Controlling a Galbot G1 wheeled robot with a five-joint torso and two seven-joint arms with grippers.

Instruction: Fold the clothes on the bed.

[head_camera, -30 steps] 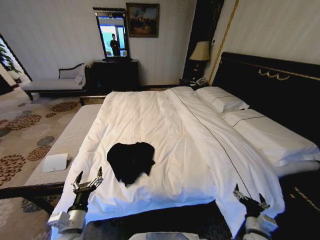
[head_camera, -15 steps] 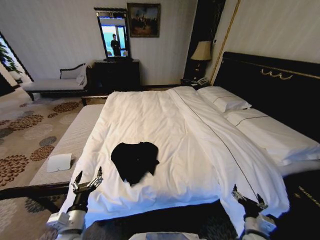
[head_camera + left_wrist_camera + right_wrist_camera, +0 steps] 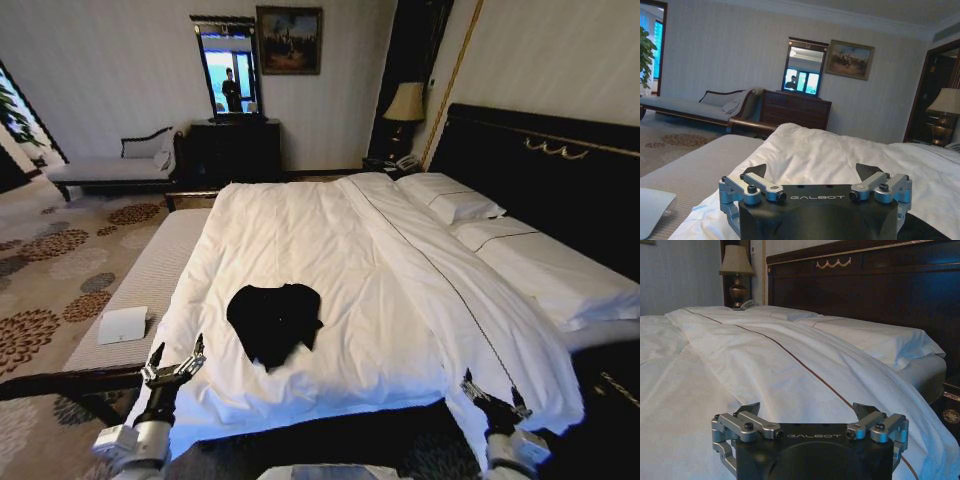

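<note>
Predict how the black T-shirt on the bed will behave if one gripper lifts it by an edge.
The black T-shirt lies crumpled with uneven edges, so it is probably floppy and would drape. It looks thin, likely light. Resting on the soft duvet, it may drag bedding along.

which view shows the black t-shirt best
The head view: the whole black T-shirt lies crumpled on the white bed, between and beyond the open left gripper and open right gripper. The left wrist view catches perhaps a dark sliver at its edge; the right wrist view shows bedding and headboard.
</note>
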